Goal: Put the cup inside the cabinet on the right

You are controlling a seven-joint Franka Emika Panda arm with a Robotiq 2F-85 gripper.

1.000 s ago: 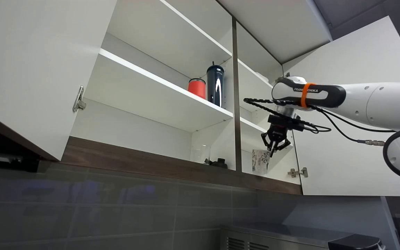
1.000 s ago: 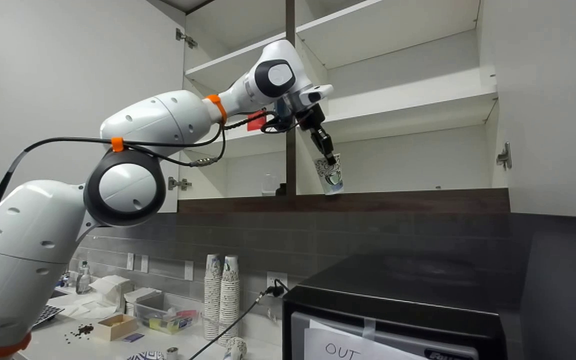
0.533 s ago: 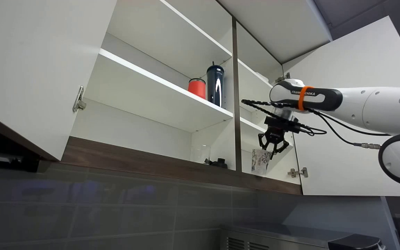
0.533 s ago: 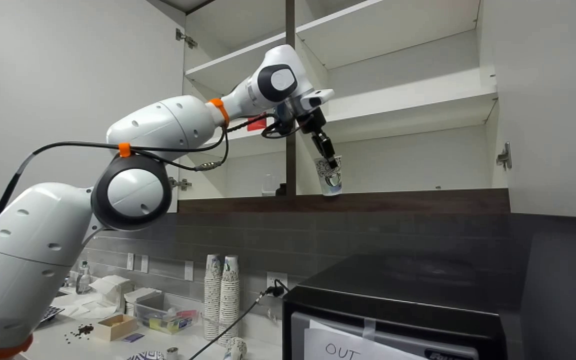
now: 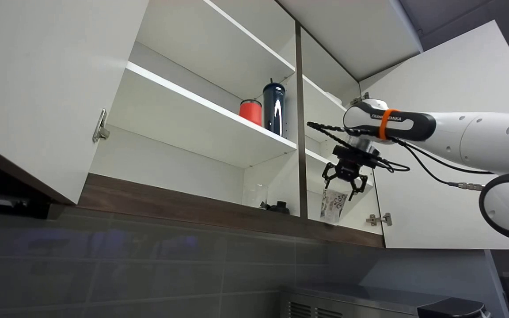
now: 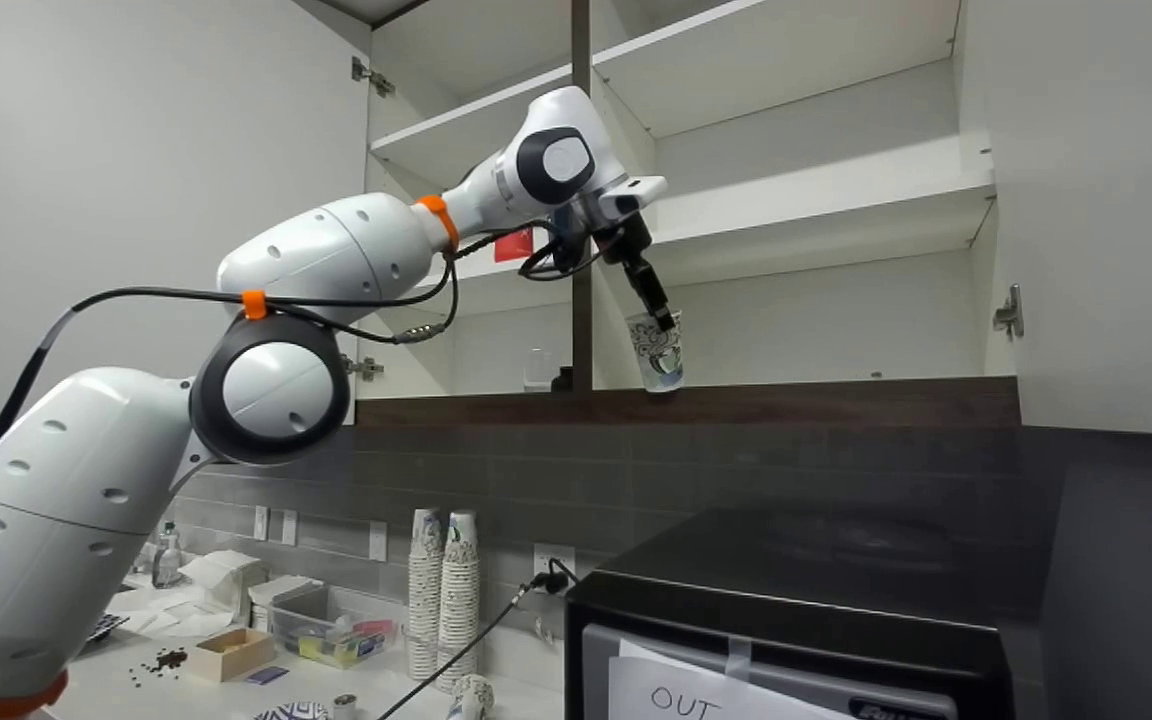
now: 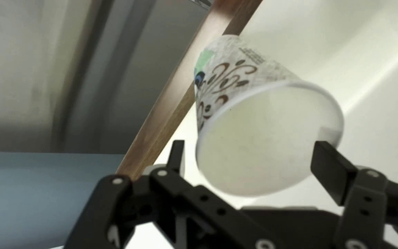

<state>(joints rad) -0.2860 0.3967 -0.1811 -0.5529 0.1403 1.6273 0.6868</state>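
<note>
The cup (image 7: 233, 74) is whitish paper with brown swirls, its mouth facing the wrist camera. In both exterior views the cup (image 5: 332, 206) leans slightly, its base at the dark wood front edge of the cabinet (image 6: 836, 320). Whether that base rests on the wood cannot be told. My gripper (image 7: 249, 155) stands open at the rim. One of its fingers (image 7: 175, 155) is outside the cup with a gap; the opposite one overlaps the rim, perhaps inside the mouth, contact unclear. In an exterior view the gripper (image 5: 339, 193) straddles the cup's top.
A shelf (image 6: 816, 220) spans the cabinet above the cup. The cabinet's door (image 5: 440, 194) is swung wide. Past a dark post (image 5: 301, 132), the wider section holds a red cup (image 5: 251, 112), a dark blue bottle (image 5: 274, 108) and a clear glass (image 5: 255, 195). A black appliance (image 6: 786, 580) sits below.
The jaws have spread from nearly closed at the cup's wall to wide apart. My elbow has sunk slightly. The cup's top has tipped a little to one side, its base staying about the same.
</note>
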